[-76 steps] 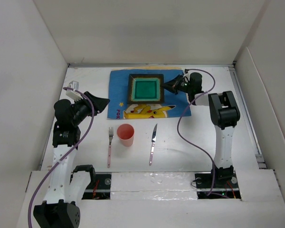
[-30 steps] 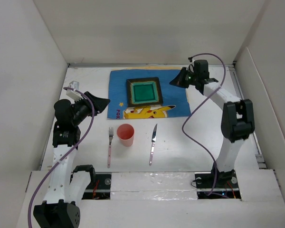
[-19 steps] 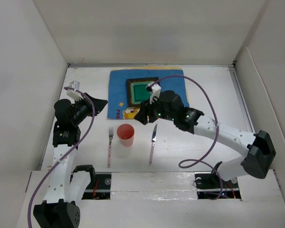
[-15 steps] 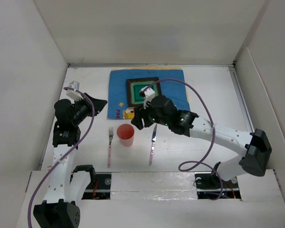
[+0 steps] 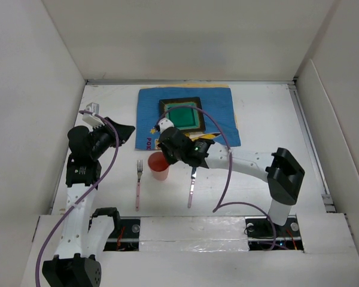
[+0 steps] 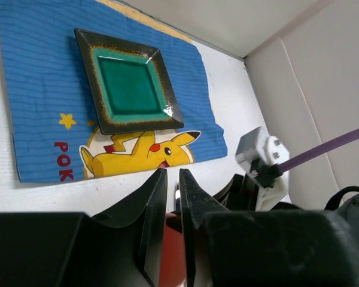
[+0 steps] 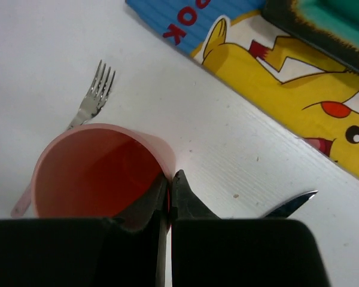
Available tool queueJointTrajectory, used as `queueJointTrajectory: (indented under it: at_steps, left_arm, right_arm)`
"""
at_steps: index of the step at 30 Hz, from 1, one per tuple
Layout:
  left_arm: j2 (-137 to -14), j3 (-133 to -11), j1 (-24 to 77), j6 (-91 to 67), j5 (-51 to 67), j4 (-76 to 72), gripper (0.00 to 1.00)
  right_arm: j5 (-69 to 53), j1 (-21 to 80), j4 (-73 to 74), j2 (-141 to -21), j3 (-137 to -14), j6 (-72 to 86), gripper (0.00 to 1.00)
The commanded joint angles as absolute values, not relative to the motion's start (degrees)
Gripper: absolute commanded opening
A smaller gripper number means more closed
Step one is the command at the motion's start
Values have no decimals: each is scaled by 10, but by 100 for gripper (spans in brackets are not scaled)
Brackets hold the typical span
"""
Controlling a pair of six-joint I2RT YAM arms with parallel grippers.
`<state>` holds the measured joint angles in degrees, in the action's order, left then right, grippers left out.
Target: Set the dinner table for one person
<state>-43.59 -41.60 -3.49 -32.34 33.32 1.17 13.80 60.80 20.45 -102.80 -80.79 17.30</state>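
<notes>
Starting at the right end effector [image 7: 169,174], we've got its two fingers pressed almost together on the rim of the pink cup [image 7: 96,173]. One finger is inside and one outside, pinching the thin wall on the side toward the knife. The cup's mouth faces up. We honestly can't tell from these views whether its base is sitting on the desk [image 5: 269,119] or lifted a bit.

Just left of the cup lies the fork [image 7: 96,89], tines pointing to the far side. On the other side lies the knife [image 5: 191,188], tip pointing the same way, with the right arm reaching across above its upper part. Neither one touches the cup.

Further out, the blue cartoon mat [image 5: 218,113] lies flat in the far middle of the desk. The square plate [image 5: 182,113], dark rim and green centre, sits on its left-middle part above the yellow character.

Over on the left side, the left end effector [image 6: 173,173] hangs in the air, aimed toward the cup. Its fingers are barely parted, just a thin slit with nothing in it.

The desk itself is the big matte white surface under everything, with white walls around it and both arm bases at its near edge.
</notes>
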Motion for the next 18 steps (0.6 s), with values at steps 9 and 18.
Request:
queueJointTrajectory:
  at_steps: [9,18]
  left_arm:
    - [-427,-413,-39,-321,353,-16,14]
    - [-440,-413,-39,-324,375,-23,17]
  right_arm:
    - [141,335,243,-1009,-1028,133,0]
    - [81,153,395,-1278,-1367,134,0]
